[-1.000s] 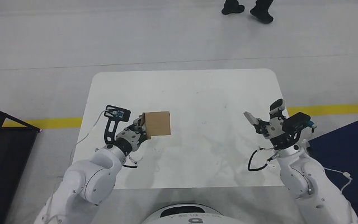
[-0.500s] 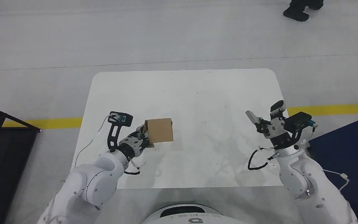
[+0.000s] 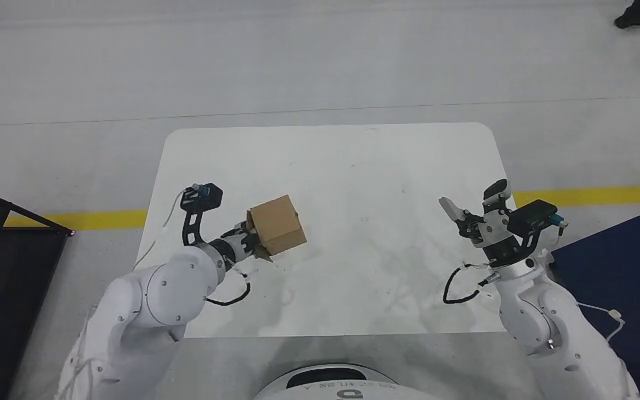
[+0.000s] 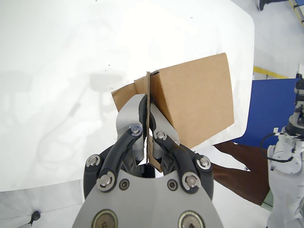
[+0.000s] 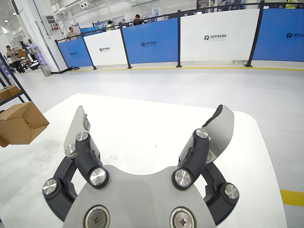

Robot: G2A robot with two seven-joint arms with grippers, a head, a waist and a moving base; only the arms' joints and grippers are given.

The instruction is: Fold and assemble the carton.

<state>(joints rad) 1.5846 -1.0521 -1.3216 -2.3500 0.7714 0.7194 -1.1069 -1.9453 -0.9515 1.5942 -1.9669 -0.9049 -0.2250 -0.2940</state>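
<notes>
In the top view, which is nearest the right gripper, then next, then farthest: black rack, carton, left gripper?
From the right gripper:
1. The carton, over the table's left side.
2. The left gripper, holding it, just beyond.
3. The black rack, off the table, far left.

The left gripper [image 3: 251,241] has twisted at the wrist and dipped a little. The carton [image 3: 277,224] in its jaws, square to the tabletop [image 3: 400,170] edge a second ago, now hangs skewed.
</notes>
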